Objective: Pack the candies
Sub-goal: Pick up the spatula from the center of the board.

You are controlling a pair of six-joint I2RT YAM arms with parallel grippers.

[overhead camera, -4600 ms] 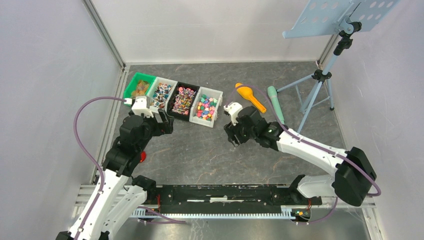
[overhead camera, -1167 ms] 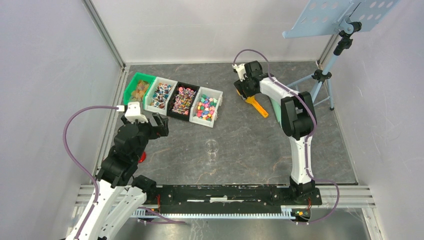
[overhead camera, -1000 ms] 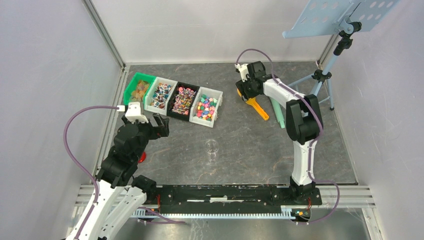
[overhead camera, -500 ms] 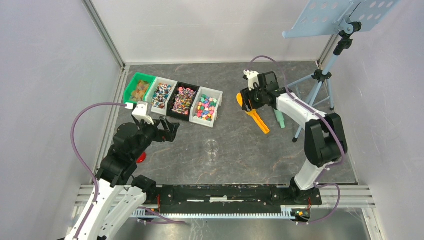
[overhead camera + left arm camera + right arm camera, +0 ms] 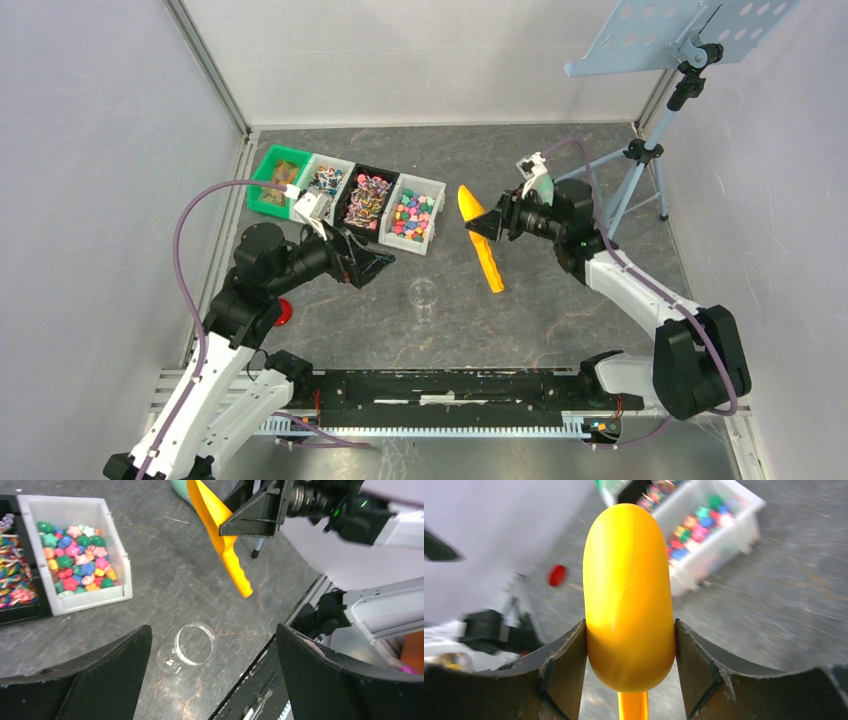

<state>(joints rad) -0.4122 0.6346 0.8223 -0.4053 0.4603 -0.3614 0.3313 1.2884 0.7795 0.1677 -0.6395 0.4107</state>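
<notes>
The candies (image 5: pixel 412 217) lie in four bins at the back left; the nearest white bin (image 5: pixel 75 557) holds star-shaped ones, also seen in the right wrist view (image 5: pixel 701 530). My right gripper (image 5: pixel 497 226) is shut on the orange scoop (image 5: pixel 484 248), holding it tilted in the air right of the bins; its jaws clamp the scoop bowl (image 5: pixel 628 590). My left gripper (image 5: pixel 383 262) is open and empty, and hovers left of a clear, empty jar (image 5: pixel 424 294) standing on the table. The jar (image 5: pixel 195 644) shows between my open fingers (image 5: pixel 100 680).
A red round lid (image 5: pixel 284 314) lies by the left arm. A black bin (image 5: pixel 366 198), a white bin (image 5: pixel 322 187) and a green bin (image 5: pixel 277 175) lie in a row left of the star bin. A teal scoop (image 5: pixel 541 186) and a stand's tripod (image 5: pixel 640 150) are at the back right.
</notes>
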